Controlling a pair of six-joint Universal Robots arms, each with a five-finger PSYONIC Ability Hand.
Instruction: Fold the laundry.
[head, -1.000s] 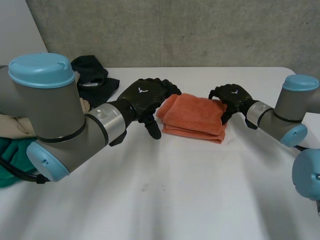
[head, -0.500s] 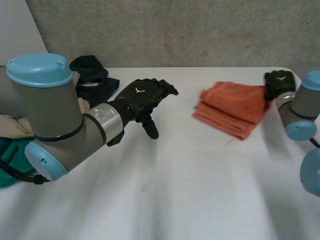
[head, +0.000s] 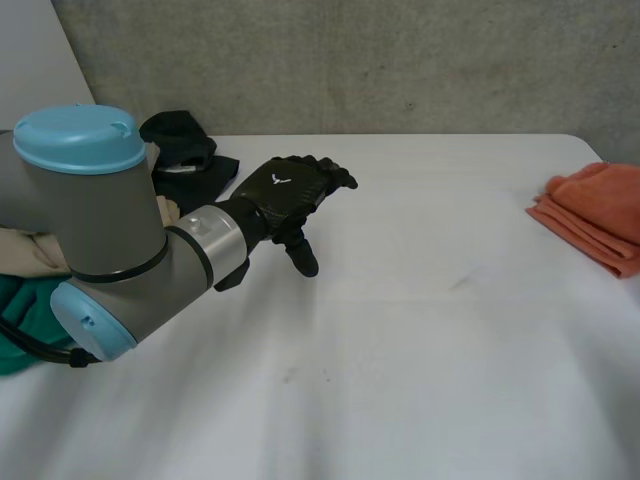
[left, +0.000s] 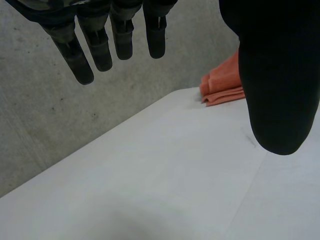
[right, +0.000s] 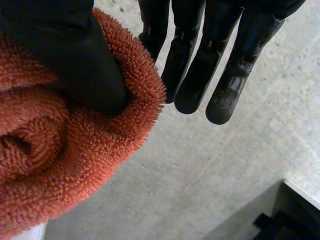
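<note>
Item under task: a folded orange towel (head: 592, 213), at the far right edge of the head view on the right end of the table and partly cut by the frame. It is well apart from everything else on the surface.

Right hand (right: 75, 55): in its own wrist view the thumb is pressed into the towel's thick folded edge. The pile's rim lies against the nearest of the straight fingers, so the towel is pinched between thumb and fingers.

Left hand (head: 288, 192): upper centre-left of the head view, well above the tabletop with its back upward. The fingers are straight and slightly spread, the thumb points down, and nothing is in its hold. Its wrist view agrees, and shows the towel well beyond the thumb at the table's far edge.

Surface: the white table (head: 400, 350) runs unbroken from the left hand across to the towel and down through the whole lower frame. A concrete wall (head: 350, 60) stands close behind the far edge.

Left side: the left arm (head: 100, 230) takes up the left of the frame. A black garment (head: 178, 150) lies at upper left near the hand's wrist. A beige cloth (head: 30, 250) and a green cloth (head: 25, 325) sit at the left edge, partly behind the arm.
</note>
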